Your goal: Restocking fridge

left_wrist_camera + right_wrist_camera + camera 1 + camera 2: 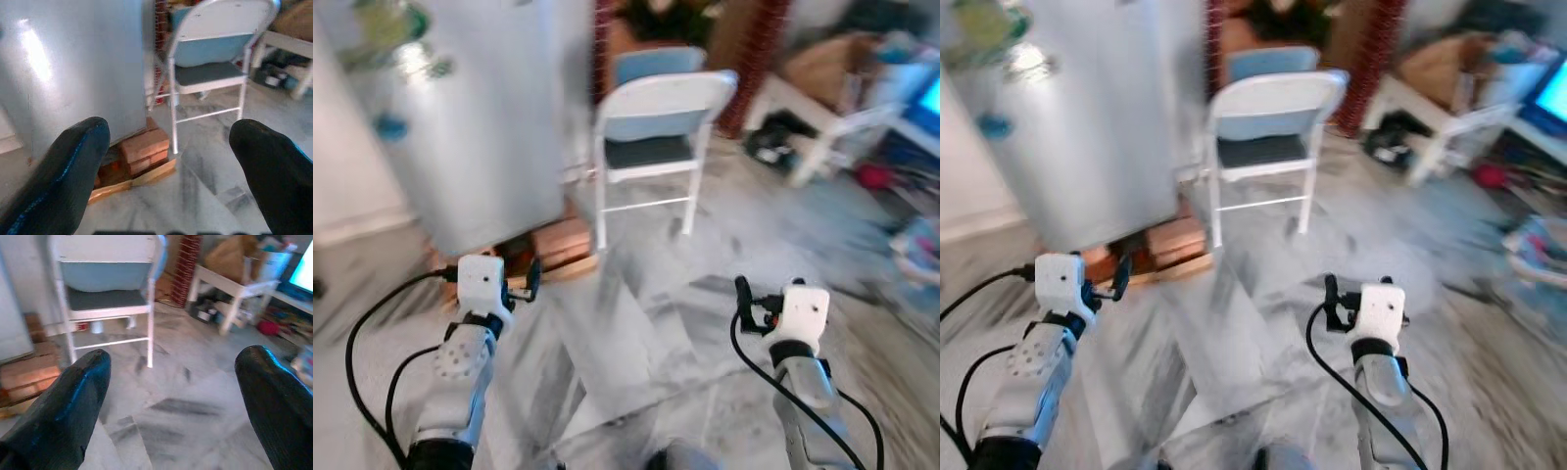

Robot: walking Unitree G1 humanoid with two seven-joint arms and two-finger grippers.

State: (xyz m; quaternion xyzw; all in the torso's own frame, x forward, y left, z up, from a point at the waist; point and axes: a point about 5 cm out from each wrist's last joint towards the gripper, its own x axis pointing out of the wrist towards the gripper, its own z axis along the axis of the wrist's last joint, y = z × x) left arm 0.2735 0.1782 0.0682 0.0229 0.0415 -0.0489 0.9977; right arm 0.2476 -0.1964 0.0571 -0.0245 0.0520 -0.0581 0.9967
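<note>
Closing on fridge [475, 127], upper left; left gripper [168, 161] and right gripper [171, 396] wide open, empty. Risk: clipping folding chair [656, 137] alongside.

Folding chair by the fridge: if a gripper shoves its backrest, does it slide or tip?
The folding chair would probably tip before sliding: a high push sits far above its thin tubular legs. It looks light for its size, with a slim metal frame. On the polished marble floor a low push likely makes it skid.

Glossy silver metal fridge [470, 127], polished grey-veined marble floor [685, 343], rough reddish bricks [144, 149].
</note>
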